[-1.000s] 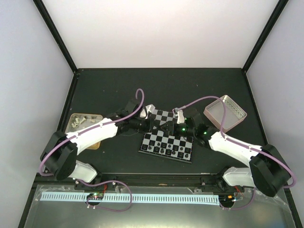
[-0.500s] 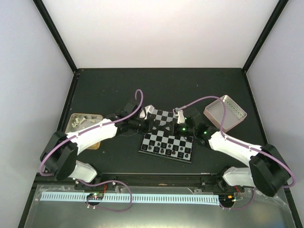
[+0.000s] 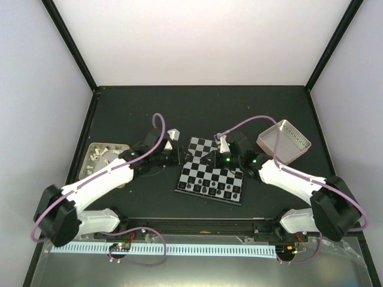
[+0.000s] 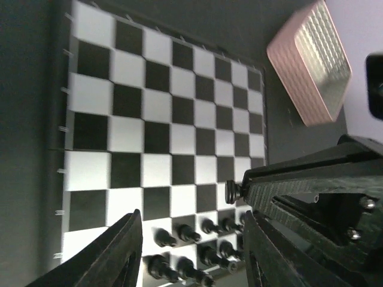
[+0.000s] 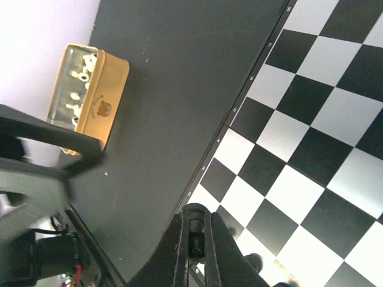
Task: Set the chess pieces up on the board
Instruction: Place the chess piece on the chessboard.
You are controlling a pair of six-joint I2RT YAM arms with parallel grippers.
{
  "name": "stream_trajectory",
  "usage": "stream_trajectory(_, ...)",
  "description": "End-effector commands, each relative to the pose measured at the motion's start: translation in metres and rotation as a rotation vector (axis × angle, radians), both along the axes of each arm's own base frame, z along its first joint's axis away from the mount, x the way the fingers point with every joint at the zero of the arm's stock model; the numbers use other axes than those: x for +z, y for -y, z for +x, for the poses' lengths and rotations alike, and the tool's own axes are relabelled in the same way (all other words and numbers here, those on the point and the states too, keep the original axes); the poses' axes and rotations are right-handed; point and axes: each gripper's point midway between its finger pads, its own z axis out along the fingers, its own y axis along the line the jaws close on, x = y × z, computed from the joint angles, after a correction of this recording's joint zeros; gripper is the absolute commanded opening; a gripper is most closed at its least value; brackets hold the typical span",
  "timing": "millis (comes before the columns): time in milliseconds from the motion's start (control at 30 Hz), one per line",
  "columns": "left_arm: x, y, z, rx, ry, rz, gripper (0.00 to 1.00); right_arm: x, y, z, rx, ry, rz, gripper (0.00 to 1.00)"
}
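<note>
The board (image 3: 204, 147) lies mid-table, with several black chess pieces (image 3: 208, 189) standing in its two near rows; they also show in the left wrist view (image 4: 190, 234). My right gripper (image 3: 209, 156) hovers over the board's left part, shut on one black piece (image 5: 194, 230). That piece's round base sticks out of the fingers in the left wrist view (image 4: 232, 191). My left gripper (image 3: 177, 153) is open and empty just left of the board's edge. Its fingers (image 4: 116, 254) frame the board (image 4: 158, 107).
A pink-rimmed metal tray (image 3: 285, 142) stands at the back right, and shows in the left wrist view (image 4: 311, 66). A tan tray (image 3: 99, 155) with white pieces sits at the left, partly under my left arm; it shows in the right wrist view (image 5: 90, 95).
My left gripper has pulled back to the left, off the board, open. My right gripper stays shut on the black piece over the board's left side, shifted slightly.
</note>
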Motion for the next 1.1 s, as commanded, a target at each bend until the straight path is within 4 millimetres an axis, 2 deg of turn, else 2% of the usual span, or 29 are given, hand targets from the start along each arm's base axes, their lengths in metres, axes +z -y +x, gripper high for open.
stream_trajectory(0, 0.016, -0.057, 0.015, 0.232, 0.150, 0.151, 0.48, -0.013, -0.002, 0.004, 0.025, 0.023, -0.151, 0.01)
stream_trajectory(200, 0.060, -0.103, 0.009, 0.393, 0.342, 0.131, 0.50, -0.028, -0.028, -0.003, 0.110, 0.047, -0.325, 0.01)
stream_trajectory(367, 0.082, -0.132, 0.000, 0.493, 0.474, 0.087, 0.55, -0.042, -0.048, -0.009, 0.173, 0.073, -0.465, 0.01)
stream_trajectory(467, 0.088, -0.144, -0.006, 0.532, 0.527, 0.053, 0.58, -0.055, -0.056, -0.010, 0.203, 0.072, -0.547, 0.02)
stream_trajectory(667, 0.092, -0.154, -0.013, 0.561, 0.556, 0.032, 0.60, -0.073, -0.070, -0.018, 0.260, 0.063, -0.637, 0.03)
stream_trajectory(1067, 0.102, -0.149, -0.015, 0.534, 0.563, 0.009, 0.59, -0.088, -0.082, -0.026, 0.318, 0.029, -0.678, 0.05)
